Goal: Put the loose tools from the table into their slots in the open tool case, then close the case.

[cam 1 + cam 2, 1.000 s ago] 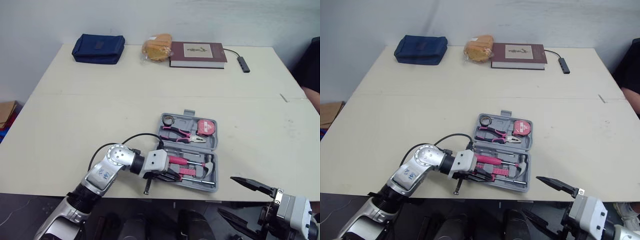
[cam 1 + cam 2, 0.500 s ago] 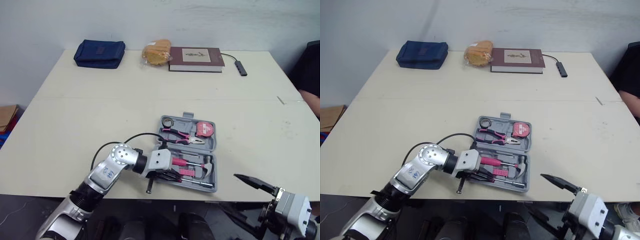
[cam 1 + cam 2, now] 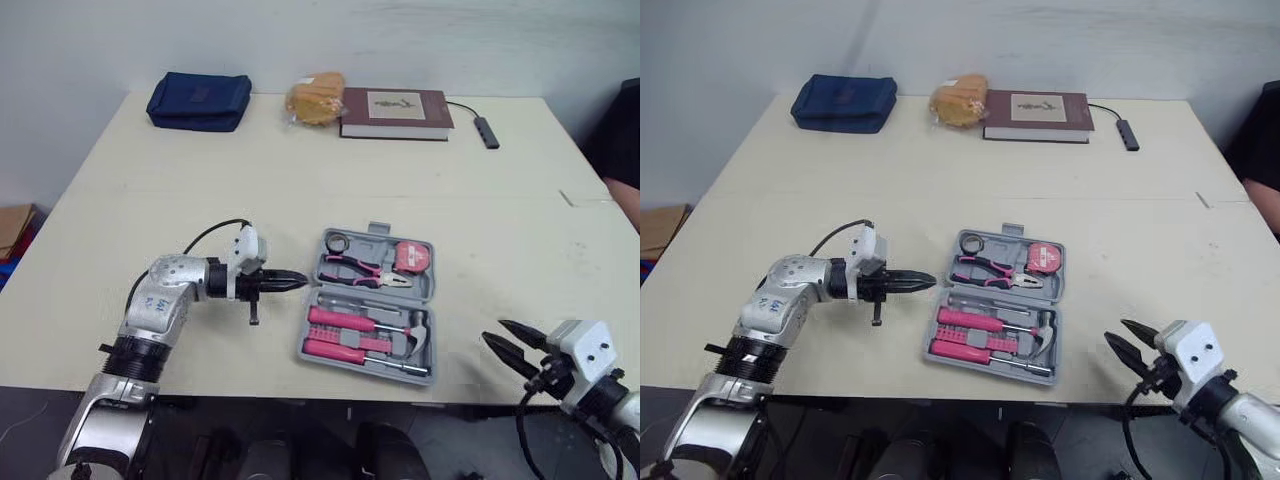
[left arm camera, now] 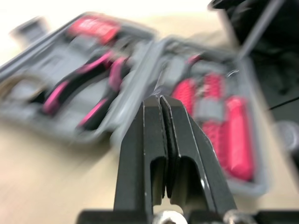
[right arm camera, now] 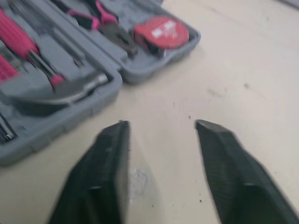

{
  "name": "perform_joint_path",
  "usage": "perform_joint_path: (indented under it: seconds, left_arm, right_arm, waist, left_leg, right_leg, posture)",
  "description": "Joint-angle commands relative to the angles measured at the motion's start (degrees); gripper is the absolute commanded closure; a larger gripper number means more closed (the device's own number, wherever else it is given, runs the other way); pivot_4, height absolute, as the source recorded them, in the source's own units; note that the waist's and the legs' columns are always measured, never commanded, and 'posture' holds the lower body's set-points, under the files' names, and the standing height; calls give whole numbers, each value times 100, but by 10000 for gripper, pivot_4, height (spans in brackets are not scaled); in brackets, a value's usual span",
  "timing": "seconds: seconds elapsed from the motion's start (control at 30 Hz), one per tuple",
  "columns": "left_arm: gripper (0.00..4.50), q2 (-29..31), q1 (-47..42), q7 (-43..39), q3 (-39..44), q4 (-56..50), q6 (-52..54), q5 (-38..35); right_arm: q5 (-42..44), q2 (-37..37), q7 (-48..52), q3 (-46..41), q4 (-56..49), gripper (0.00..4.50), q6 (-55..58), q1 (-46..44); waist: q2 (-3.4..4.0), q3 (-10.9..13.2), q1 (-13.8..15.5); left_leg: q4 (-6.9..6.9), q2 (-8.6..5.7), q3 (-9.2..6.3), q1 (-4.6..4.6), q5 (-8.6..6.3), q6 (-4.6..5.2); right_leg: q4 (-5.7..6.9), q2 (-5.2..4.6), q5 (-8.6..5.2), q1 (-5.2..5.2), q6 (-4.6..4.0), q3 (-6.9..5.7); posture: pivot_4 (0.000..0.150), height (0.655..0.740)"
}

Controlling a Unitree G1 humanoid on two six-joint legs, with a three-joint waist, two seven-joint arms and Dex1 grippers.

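Left gripper (image 3: 298, 281) has backed out of the case (image 3: 368, 305) and now sits just left of it, fingers pressed flat together, holding nothing. On the table (image 3: 300, 170) I spot no loose tool beside the case, which lies open near the front edge. Right gripper (image 3: 493, 330) is partly open, closing, and empty, off to the case's right. Screwdrivers (image 3: 340, 335) and hammer (image 3: 418, 330) fill the near half. My worry: if one sits proud, folding the lid over jams it, or skids the case off the edge.
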Motion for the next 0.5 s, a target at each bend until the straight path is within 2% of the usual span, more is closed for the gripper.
perform_joint_path:
  seconds: [0.03, 0.23, 0.37, 0.5]
  left_arm:
    - [45000, -111, -233, 399, -104, 509, -390, 526]
    - [45000, -406, -334, 645, -289, 819, -479, 891]
    - [45000, -721, -288, 813, -310, 736, -406, 878]
    - [45000, -708, -179, 640, -397, 505, -336, 906]
  right_arm:
    - [-390, -170, 72, 547, 571, 43464, -66, -591]
    - [-748, -144, 78, 1299, 1099, 44301, -40, -1463]
    - [-762, -36, 42, 1688, 1163, 44301, 236, -1988]
    - [-764, -46, 157, 1840, 1291, 44301, 229, -2258]
  waist:
    - [-17, 12, -12]
    - [-24, 17, -12]
    - [-25, 17, -3]
    - [-25, 18, -9]
  left_leg:
    - [1, -6, 3, 1, 3, 6]
    - [0, -2, 3, -25, 7, 5]
    - [10, -7, 3, -31, 12, 11]
    - [36, -6, -11, -50, 13, 13]
  right_leg:
    - [1, -1, 3, 1, 6, 0]
    - [13, 6, 5, -13, 9, -13]
    - [14, 18, 10, -12, 17, -51]
    - [16, -1, 13, -13, 24, -56]
  posture:
    - [1500, 7400]
    - [1500, 7400]
    - [1500, 7400]
    - [1500, 7400]
